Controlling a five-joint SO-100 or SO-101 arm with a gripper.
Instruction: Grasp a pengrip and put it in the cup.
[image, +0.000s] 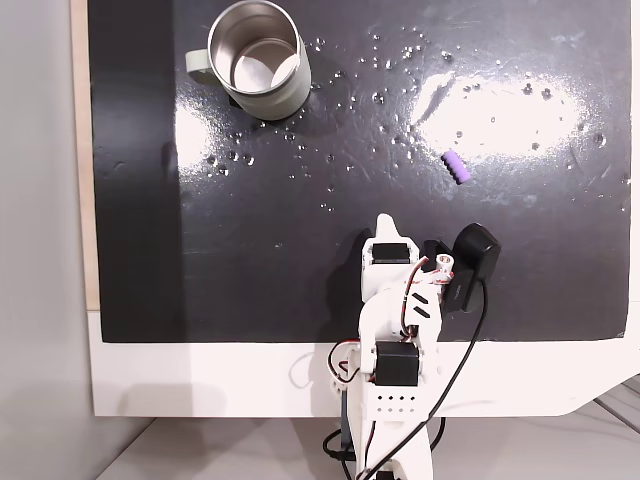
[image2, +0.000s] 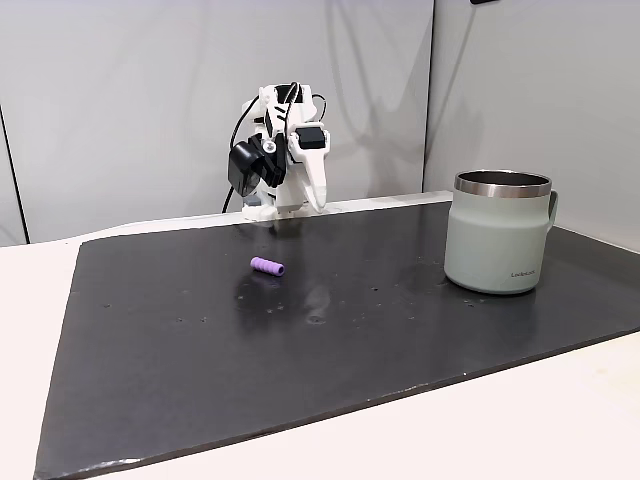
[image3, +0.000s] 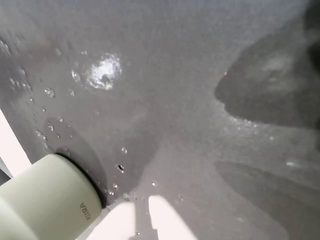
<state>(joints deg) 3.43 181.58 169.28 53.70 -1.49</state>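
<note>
The purple ribbed pengrip (image: 455, 168) lies on the black mat, right of centre in a fixed view, and left of centre (image2: 267, 267) in another fixed view. The grey-green cup (image: 288, 96) stands upright at the mat's far left corner, steel inside, handle to the left; from the side it stands on the right (image2: 497, 240). My gripper (image: 386, 222) reaches out over the mat in front of the arm's base, its white fingers together and holding nothing, well short of the pengrip. It points forward and down at the mat. In the wrist view the fingertips (image3: 147, 217) meet at the bottom edge, with the cup (image3: 47, 200) at lower left.
The glossy black mat (image: 200, 250) covers most of the white table (image: 200, 380) and carries small water droplets and light glare. A black camera (image: 470, 262) hangs beside the arm. Grey walls stand behind the base.
</note>
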